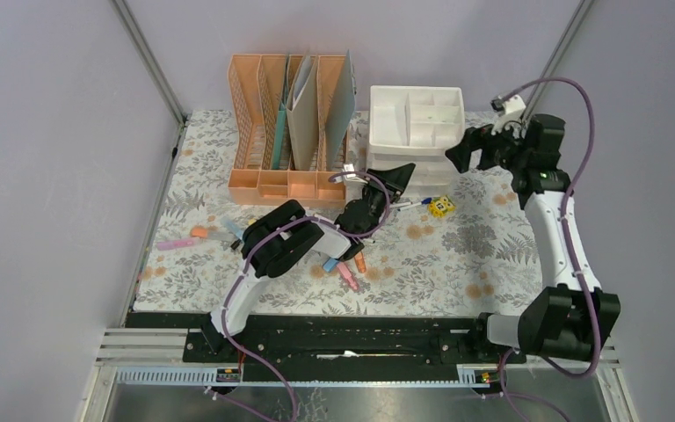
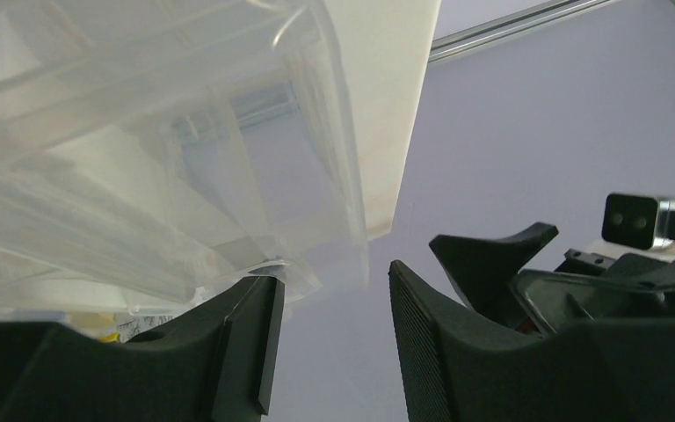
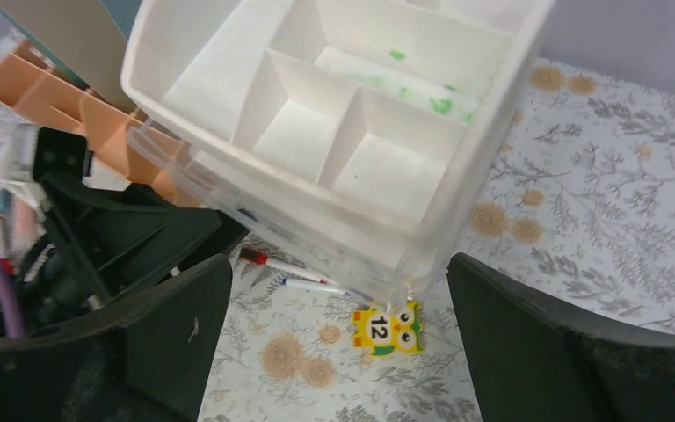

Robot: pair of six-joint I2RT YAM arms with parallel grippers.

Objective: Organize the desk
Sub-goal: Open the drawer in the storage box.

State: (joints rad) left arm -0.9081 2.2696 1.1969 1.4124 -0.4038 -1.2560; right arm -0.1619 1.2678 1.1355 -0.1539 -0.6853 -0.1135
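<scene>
Floral-clothed desk [image 1: 492, 264] spreads beneath both tools. Between them sits the white drawer unit [image 1: 415, 123]. Over its corner the right tool [image 3: 338, 264] hangs spread wide and empty. The left tool [image 2: 330, 281] stands half-parted at a clear drawer [image 2: 185, 176] edge, gripping nothing. Likely step: opening that drawer. Next, pinch its lip and pull straight.
</scene>
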